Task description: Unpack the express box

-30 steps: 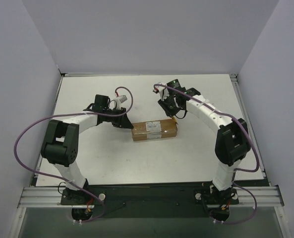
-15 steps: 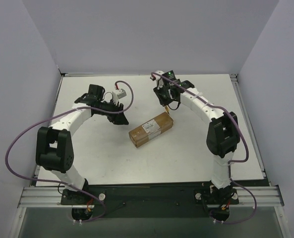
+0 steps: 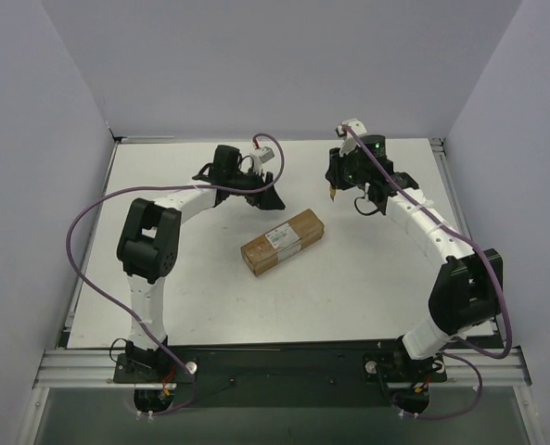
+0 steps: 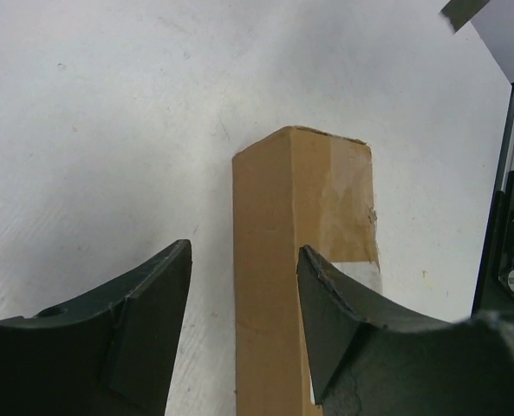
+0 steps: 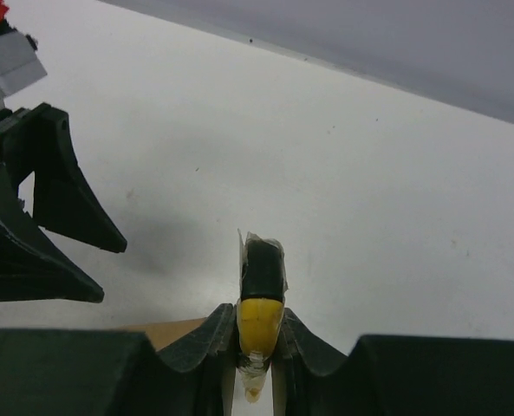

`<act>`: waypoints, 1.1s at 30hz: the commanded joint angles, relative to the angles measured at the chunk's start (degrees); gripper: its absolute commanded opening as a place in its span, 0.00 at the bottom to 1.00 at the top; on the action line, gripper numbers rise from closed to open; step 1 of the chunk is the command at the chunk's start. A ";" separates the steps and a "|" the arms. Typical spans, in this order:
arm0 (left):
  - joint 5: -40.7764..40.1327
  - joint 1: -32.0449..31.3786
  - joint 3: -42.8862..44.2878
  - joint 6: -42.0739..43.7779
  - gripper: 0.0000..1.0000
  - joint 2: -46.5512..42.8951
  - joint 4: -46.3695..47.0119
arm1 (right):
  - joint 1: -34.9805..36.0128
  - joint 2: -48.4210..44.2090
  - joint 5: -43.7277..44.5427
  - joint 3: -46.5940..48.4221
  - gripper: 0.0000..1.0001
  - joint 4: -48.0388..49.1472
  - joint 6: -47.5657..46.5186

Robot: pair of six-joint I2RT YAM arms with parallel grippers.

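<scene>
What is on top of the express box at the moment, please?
A white shipping label lies on the top face of the express box, with brown tape at one end. Nothing else rests on it. The box is shut, so its contents are hidden.

Left arm [image 3: 177,197] and right arm [image 3: 421,221] are both showing white link shells with chunky black joint housings, each trailing a purple cable [image 3: 69,246] back from behind the claw. Left claw [image 4: 243,251] fingers [image 4: 126,321] are reading as matte dark wedges with curved inner edges, a white-and-red module [image 5: 5,54] sitting just behind them. Right claw [image 5: 257,319] is carrying a lit green LED [image 3: 375,145] right behind it.
</scene>
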 commanded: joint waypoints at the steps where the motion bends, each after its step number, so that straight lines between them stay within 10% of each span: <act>1: 0.02 -2.62 5.89 -3.67 0.62 1.16 5.33 | -0.42 -1.18 -4.43 -5.60 0.00 10.17 1.85; 33: -5.16 -7.90 9.32 4.42 0.59 9.69 -14.80 | 1.60 1.02 -7.51 -19.93 0.00 34.54 8.26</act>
